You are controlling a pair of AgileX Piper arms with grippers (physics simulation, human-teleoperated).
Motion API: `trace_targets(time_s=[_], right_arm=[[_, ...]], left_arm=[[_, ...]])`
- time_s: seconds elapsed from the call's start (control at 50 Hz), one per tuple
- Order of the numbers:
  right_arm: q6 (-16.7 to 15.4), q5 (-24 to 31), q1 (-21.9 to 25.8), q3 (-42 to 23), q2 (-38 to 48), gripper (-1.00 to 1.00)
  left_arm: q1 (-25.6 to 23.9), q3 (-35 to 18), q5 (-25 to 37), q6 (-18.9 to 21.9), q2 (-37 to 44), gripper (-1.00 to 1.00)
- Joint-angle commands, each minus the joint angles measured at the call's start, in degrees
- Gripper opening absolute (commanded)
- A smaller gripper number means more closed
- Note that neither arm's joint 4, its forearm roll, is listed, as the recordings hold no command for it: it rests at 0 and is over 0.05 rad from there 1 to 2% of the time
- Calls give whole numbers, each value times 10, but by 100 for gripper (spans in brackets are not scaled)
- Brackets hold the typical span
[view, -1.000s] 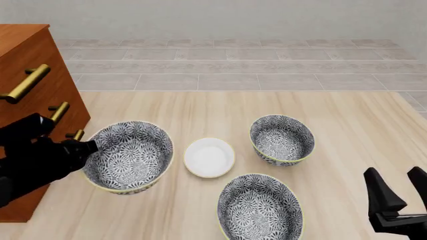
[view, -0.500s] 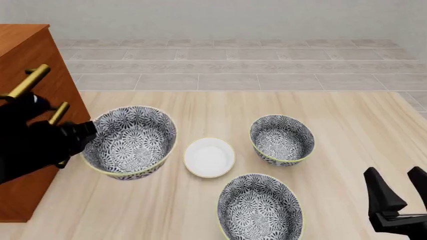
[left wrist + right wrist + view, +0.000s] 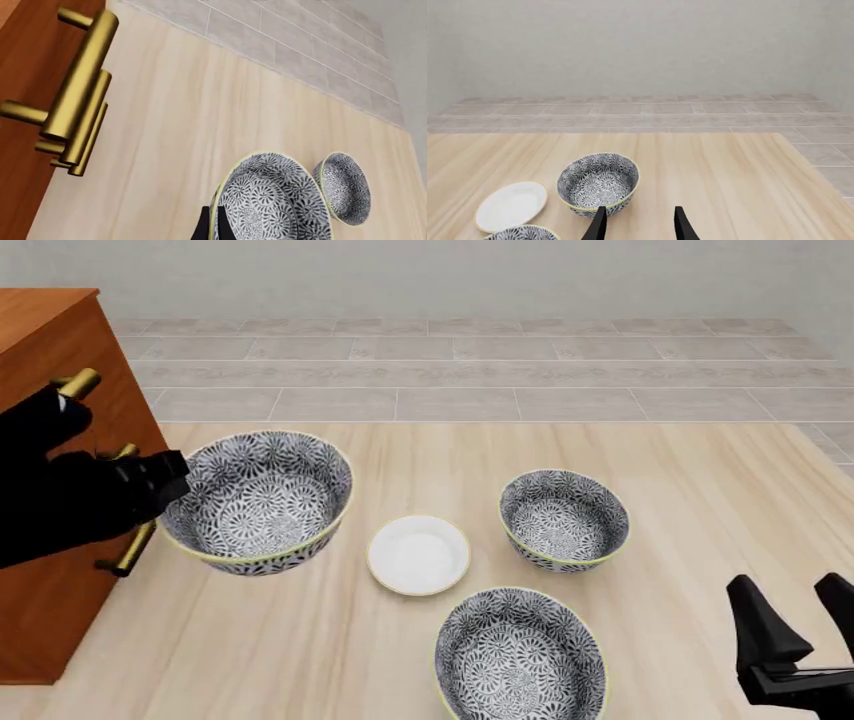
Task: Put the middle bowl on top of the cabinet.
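Note:
The middle bowl [image 3: 262,500], grey-and-white floral with a thin yellow-green rim, hangs above the table just right of the cabinet [image 3: 67,350]. My left gripper [image 3: 174,485] is shut on the bowl's left rim. In the left wrist view the black fingertips [image 3: 200,231] pinch that rim, with the bowl [image 3: 273,205] beyond them and the cabinet front [image 3: 27,60] with its brass handles [image 3: 77,85] alongside. My right gripper [image 3: 801,625] stands open at the table's near right, holding nothing; its view shows the gripper [image 3: 639,227] with nothing between the fingers.
A small white dish [image 3: 419,554] lies mid-table. One patterned bowl [image 3: 565,518] sits to its right and another [image 3: 521,655] near the front edge. In the right wrist view the bowl [image 3: 598,182] and the dish [image 3: 512,205] lie ahead of the right gripper.
My left gripper has lifted the middle bowl higher, and the bowl now sits more level. The right arm has not moved.

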Motion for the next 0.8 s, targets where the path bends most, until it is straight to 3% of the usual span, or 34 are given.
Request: trace_targets(time_s=[0.02, 0.36, 0.8], right_arm=[[-2, -3, 0, 0, 2, 100], [-3, 0, -1, 0, 0, 100], [-2, 2, -2, 0, -1, 100]], left_arm=[[8, -36, 23, 6, 9, -100], [14, -72, 49, 12, 20, -100], [16, -110, 71, -9, 28, -100]])
